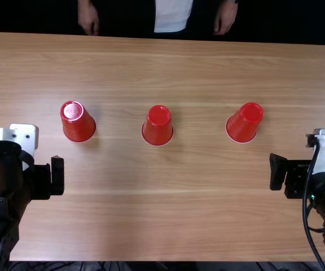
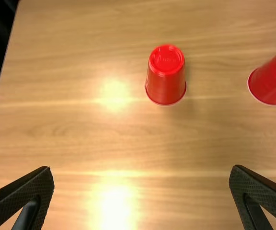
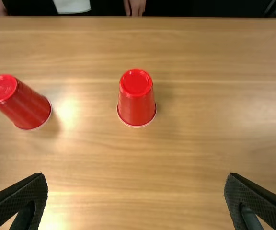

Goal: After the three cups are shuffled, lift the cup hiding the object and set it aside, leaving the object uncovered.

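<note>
Left arm: we log it at the near left edge of the light brown wooden table.
Left gripper: fingers spread wide, empty, touching nothing.
Right arm: near right edge.
Right gripper: spread wide, empty.
Red plastic cups: upside-down in a row, well apart; left cup, middle cup, right cup.

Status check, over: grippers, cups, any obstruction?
Left gripper, right gripper open, empty. Left cup, middle cup, right cup upside down, none lifted. Nothing in the way.
</note>
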Controlling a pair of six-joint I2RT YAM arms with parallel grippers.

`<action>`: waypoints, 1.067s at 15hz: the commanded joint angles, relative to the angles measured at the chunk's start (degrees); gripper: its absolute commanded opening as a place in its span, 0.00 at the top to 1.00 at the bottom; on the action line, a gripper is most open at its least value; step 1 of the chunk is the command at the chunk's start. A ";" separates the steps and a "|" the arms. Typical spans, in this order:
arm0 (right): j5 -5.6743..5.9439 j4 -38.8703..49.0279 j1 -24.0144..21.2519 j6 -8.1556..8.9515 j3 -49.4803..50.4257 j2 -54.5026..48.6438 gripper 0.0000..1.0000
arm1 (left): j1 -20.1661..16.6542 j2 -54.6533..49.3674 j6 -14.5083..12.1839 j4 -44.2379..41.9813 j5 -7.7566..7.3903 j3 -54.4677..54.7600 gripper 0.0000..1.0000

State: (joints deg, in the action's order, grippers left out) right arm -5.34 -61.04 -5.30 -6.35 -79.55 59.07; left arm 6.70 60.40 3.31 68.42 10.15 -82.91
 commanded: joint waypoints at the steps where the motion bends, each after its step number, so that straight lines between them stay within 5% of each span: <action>1: -0.25 -0.62 -0.41 -0.30 -3.33 1.58 0.00 | -0.28 0.86 2.59 1.40 0.50 -2.16 0.00; 16: -0.25 10.35 0.73 0.13 -8.96 28.91 0.00 | 0.07 3.58 2.81 2.24 0.18 -2.16 0.00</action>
State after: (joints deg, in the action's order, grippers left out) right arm -5.37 -50.76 -5.21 -6.28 -86.46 87.50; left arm 6.70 63.92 5.39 70.74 10.13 -83.18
